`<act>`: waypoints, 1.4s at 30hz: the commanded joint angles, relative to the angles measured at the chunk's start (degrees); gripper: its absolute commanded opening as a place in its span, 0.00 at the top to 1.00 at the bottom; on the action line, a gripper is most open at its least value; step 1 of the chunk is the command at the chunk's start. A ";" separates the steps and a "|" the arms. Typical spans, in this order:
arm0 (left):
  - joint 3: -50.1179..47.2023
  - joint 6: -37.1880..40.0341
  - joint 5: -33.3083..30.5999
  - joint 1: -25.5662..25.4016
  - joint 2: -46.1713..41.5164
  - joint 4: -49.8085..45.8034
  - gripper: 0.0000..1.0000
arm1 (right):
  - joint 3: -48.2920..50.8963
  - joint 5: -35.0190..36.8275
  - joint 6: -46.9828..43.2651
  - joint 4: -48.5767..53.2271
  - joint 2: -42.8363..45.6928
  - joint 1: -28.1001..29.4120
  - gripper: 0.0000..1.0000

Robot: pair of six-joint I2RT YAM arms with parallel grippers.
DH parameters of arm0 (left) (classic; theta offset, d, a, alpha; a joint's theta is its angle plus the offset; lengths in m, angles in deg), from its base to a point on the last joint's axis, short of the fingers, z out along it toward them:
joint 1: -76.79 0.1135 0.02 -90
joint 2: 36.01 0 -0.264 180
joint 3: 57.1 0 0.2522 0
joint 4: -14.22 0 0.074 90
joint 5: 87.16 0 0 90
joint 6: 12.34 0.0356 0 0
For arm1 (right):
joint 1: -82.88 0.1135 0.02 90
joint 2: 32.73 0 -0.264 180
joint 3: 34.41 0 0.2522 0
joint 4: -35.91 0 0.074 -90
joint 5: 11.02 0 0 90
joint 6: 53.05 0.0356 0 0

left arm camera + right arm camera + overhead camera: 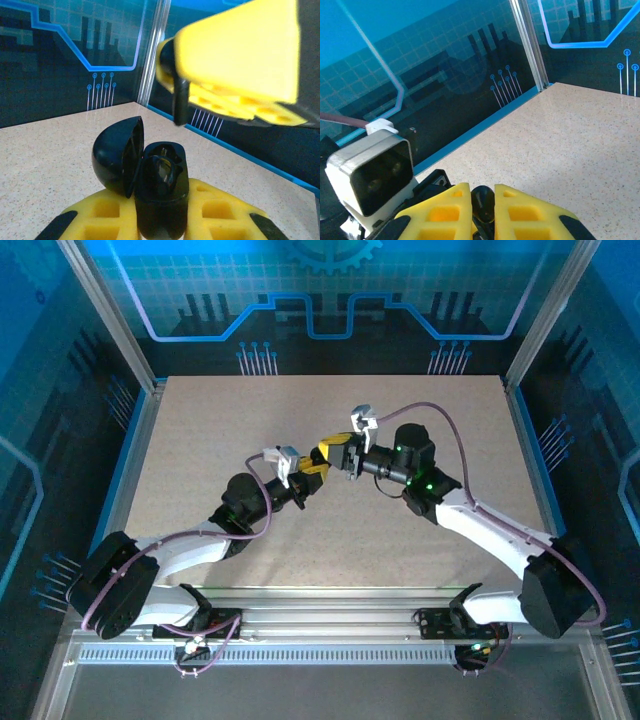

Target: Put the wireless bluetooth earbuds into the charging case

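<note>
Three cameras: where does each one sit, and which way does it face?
Top external: above and behind the bases, looking down at the table; both arms show, left gripper and right gripper meeting mid-table.
Left wrist: on the left arm, facing along its own fingers at the open charging case they clamp.
Right wrist: on the right arm, facing past its own fingers across the table to the wall.
Shared: both wrist views show the right gripper's fingers pinching a black earbud.
</note>
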 commanded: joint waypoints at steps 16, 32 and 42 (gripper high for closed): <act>-1.18 -2.48 1.44 -0.51 -1.86 6.28 0.96 | 4.84 -0.92 0.96 -5.23 -0.87 -1.60 0.87; -2.83 -1.64 4.10 -0.54 0.00 13.11 0.97 | 6.90 -3.09 1.53 -11.47 2.69 -2.68 0.87; -3.41 1.74 6.09 -1.62 2.07 16.40 0.97 | 7.34 -5.97 1.88 -15.14 4.67 -3.04 0.86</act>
